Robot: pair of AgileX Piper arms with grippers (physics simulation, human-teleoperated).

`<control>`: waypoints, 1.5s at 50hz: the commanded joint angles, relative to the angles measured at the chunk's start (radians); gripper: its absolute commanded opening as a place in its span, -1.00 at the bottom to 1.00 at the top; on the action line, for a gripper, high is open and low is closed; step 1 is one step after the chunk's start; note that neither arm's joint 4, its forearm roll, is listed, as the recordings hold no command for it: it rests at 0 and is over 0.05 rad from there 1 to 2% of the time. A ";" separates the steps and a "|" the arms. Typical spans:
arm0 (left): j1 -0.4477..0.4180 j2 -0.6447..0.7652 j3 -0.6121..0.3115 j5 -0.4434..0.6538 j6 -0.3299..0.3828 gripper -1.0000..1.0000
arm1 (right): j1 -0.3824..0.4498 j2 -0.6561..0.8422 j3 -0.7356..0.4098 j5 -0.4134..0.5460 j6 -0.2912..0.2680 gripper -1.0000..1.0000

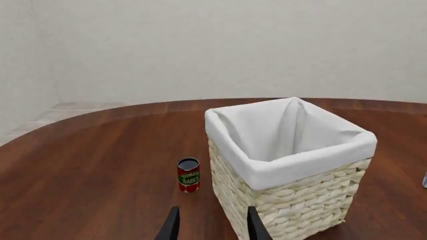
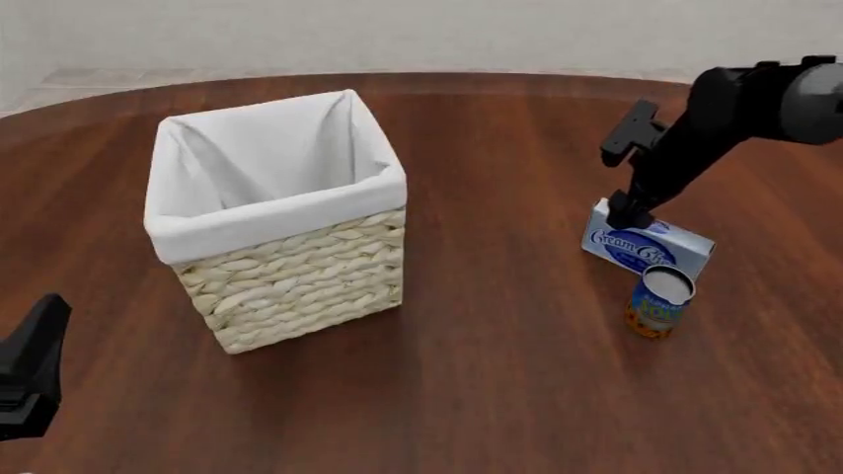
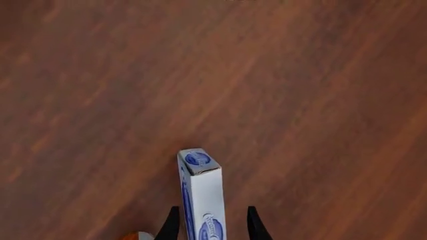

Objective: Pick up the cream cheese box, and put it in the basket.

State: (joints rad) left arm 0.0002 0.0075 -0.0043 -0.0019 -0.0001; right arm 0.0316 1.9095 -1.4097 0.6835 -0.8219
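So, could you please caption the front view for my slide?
Right gripper descends onto the cream cheese box beside a small can; the basket waits left.

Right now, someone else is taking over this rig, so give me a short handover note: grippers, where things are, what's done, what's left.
Left gripper: open, idle near the basket.
Right gripper: down over the cream cheese box, fingers on either side; I cannot tell whether they are closed on it.
The box stands on edge on the table, right of the basket, a small can just in front of it.
Done: approach.
Left: close, lift, carry left, drop into the basket.
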 commanded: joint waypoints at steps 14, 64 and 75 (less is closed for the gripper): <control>0.000 0.000 0.000 0.000 0.000 1.00 | -0.004 0.066 -0.059 -0.012 0.013 1.00; 0.000 0.000 0.000 0.000 0.000 1.00 | 0.027 0.089 0.020 -0.082 0.036 1.00; 0.000 0.000 0.000 0.000 0.000 1.00 | 0.050 0.044 0.024 -0.101 0.054 -1.00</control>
State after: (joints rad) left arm 0.0002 0.0075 -0.0043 -0.0019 -0.0002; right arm 0.0702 1.9819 -1.3940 0.5990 -0.7817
